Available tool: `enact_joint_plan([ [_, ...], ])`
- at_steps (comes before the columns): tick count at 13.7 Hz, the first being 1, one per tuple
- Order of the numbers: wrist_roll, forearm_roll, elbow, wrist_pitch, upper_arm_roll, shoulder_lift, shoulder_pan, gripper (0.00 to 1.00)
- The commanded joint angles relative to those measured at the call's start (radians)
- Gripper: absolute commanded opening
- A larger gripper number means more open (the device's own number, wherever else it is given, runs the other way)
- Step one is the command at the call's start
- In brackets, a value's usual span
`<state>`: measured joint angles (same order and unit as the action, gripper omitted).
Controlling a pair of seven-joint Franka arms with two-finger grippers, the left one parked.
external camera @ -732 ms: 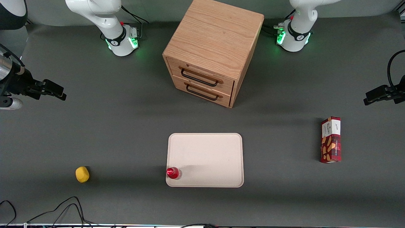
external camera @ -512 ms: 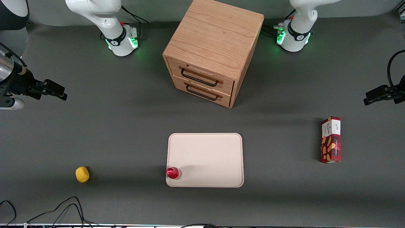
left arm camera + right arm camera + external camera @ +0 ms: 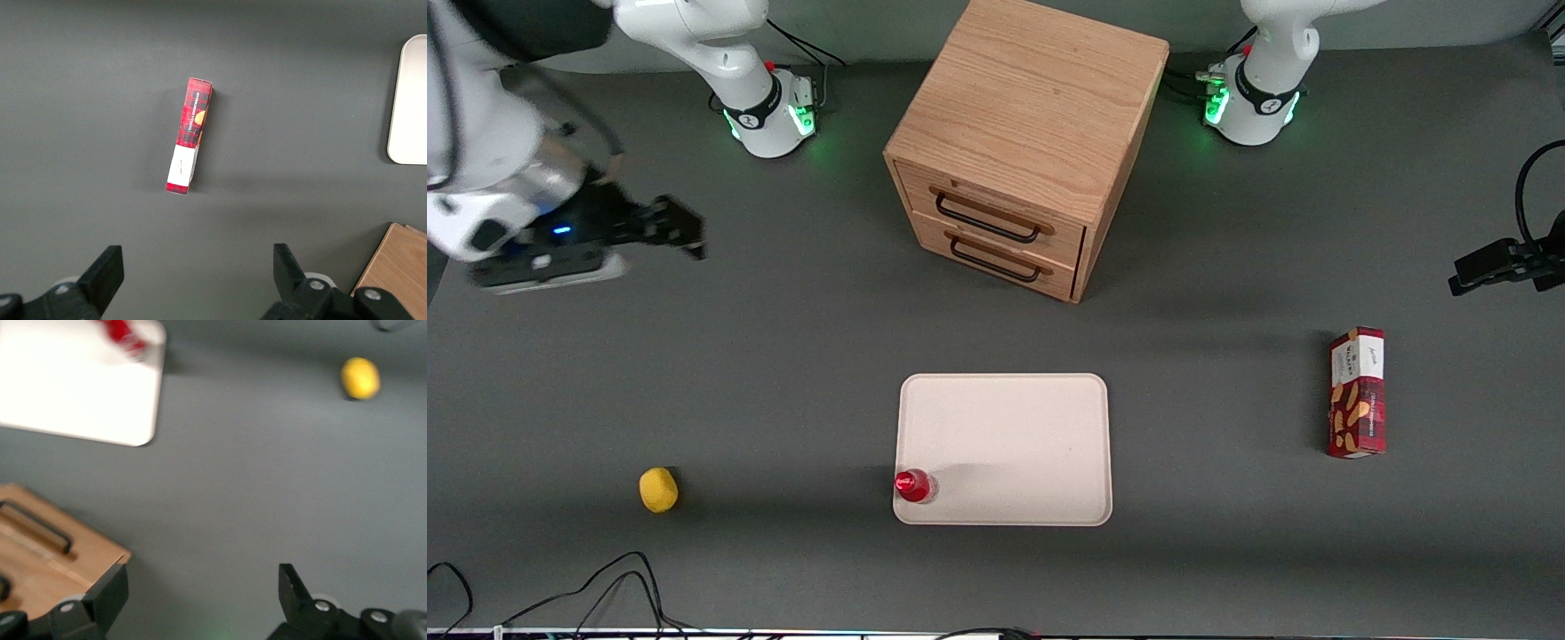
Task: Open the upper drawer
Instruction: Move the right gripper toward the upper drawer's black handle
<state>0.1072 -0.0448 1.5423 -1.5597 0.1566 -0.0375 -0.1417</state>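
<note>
While the gripper (image 3: 685, 233) hangs w/ fingers apart, holding nothing, well short of the cabinet (image 3: 1032, 98), it's approach step: upper drawer (image 3: 991, 209) shut, handle (image 3: 985, 218) untouched. Next: reach handle, close on it, pull. Tray (image 3: 1005, 418) nearer cam holds a red bottle (image 3: 913, 485).

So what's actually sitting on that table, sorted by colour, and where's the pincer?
Wooden: 1, the cabinet, its upper drawer closed
Yellow: 1, the lemon
Red: 2, the bottle and the snack box
White: 1, the tray
Total: 5
The pincer hangs open above bare table toward the working arm's end.
</note>
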Motion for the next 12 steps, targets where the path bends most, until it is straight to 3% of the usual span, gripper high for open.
enact_joint_plan([
  [1,-0.080,-0.049,-0.011,-0.041,0.017,-0.016,-0.108,1.00],
  [5,-0.130,-0.041,-0.059,-0.069,0.110,-0.079,-0.222,1.00],
  [9,-0.395,-0.055,-0.059,-0.077,0.150,-0.125,-0.230,1.00],
  [12,-0.454,-0.075,-0.053,-0.128,0.165,-0.151,-0.237,1.00],
])
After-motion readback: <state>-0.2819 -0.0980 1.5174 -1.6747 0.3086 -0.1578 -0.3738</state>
